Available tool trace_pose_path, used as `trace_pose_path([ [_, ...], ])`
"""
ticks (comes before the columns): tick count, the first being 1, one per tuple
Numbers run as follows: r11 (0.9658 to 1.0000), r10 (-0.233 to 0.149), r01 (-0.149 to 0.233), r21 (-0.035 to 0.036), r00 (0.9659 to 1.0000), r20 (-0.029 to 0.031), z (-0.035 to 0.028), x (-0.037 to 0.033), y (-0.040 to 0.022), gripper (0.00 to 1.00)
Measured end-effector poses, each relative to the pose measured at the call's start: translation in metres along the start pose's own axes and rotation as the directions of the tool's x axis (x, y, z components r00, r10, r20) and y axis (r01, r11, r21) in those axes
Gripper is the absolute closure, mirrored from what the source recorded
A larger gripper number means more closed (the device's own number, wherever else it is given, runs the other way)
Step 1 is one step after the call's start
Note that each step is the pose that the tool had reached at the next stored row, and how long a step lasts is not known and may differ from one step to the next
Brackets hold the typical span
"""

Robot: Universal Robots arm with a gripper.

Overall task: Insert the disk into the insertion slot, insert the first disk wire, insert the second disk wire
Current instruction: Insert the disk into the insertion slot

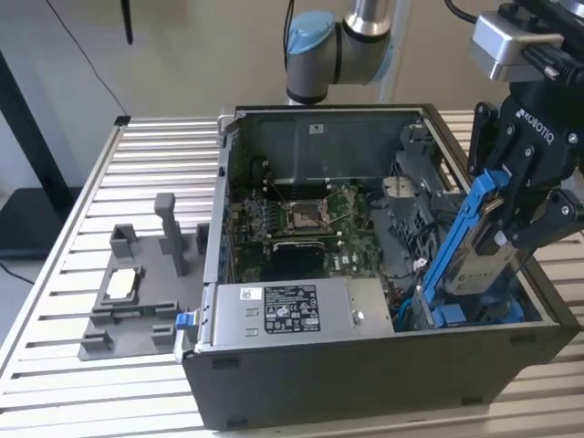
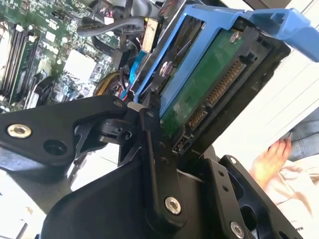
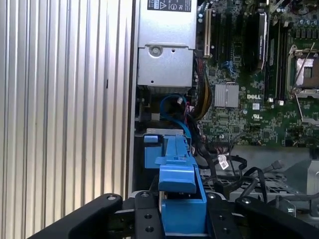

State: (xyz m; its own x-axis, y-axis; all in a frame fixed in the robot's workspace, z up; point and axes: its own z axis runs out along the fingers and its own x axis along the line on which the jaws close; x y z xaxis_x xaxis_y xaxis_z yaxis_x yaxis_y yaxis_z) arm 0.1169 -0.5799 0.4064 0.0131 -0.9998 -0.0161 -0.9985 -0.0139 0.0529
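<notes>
Gripper [image 1: 500,235], black, fingers pinched tight on the disk [image 1: 476,270] by its bright blue carrier frame, above the open case's corner at the exterior view's right. Held steeply tilted, upper end leaning toward the exterior view's right, white label facing out, lower end dipped into the case just over the insertion slot [image 1: 484,315], a grey metal cage edged with blue plastic. Impossible to tell whether disk and slot touch.

Seen from underneath in the second wrist view: the disk's green circuit board and connector row [image 2: 204,84], framed in blue, clamped between dark gripper fingers [image 2: 149,129]. Seen end-on in the first wrist view: blue carrier [image 3: 179,169] rising from between the fingers, a blue tab of the slot [image 3: 152,149] just beyond it.

Around the slot, a tangle of blue and yellow cables [image 3: 177,107]. Beside that, the silver power-supply box [image 1: 292,315] along the near wall, and the green motherboard [image 1: 301,219] on the case floor. All inside the dark grey computer case [image 1: 365,383], lying open on a ribbed metal table [image 1: 91,383].

Well apart, toward the exterior view's left, a grey fixture [image 1: 128,292] on the table. At the edge of the second wrist view, a person's hand [image 2: 271,157].
</notes>
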Motion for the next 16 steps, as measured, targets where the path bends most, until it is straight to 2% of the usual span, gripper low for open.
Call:
trace_pose_path([
  [2,1.0000,-0.001,0.001,0.0012,0.9999,0.0103,-0.0001,0.0001,0.0001,0.67],
  [6,0.9999,-0.001,0.001,0.0150,0.9999,0.0121,-0.0004,0.0001,0.0002,0.67],
  [7,0.9997,-0.001,0.001,0.0238,0.9999,0.0123,-0.0009,0.0001,0.0003,0.67],
  [10,0.9992,-0.002,0.001,0.0398,0.9999,0.0117,-0.0027,0.0001,0.0002,0.67],
  [13,0.9982,-0.002,0.002,0.0597,0.9999,0.0110,-0.0034,0.0001,0.0011,0.67],
  [14,0.9977,-0.002,0.002,0.0682,0.9999,0.0109,-0.0034,0.0000,0.0018,0.67],
  [15,0.9967,-0.003,0.002,0.0805,0.9999,0.0107,-0.0033,0.0000,0.0031,0.67],
  [16,0.9961,-0.003,0.002,0.0886,0.9999,0.0108,-0.0035,0.0000,0.0047,0.67],
])
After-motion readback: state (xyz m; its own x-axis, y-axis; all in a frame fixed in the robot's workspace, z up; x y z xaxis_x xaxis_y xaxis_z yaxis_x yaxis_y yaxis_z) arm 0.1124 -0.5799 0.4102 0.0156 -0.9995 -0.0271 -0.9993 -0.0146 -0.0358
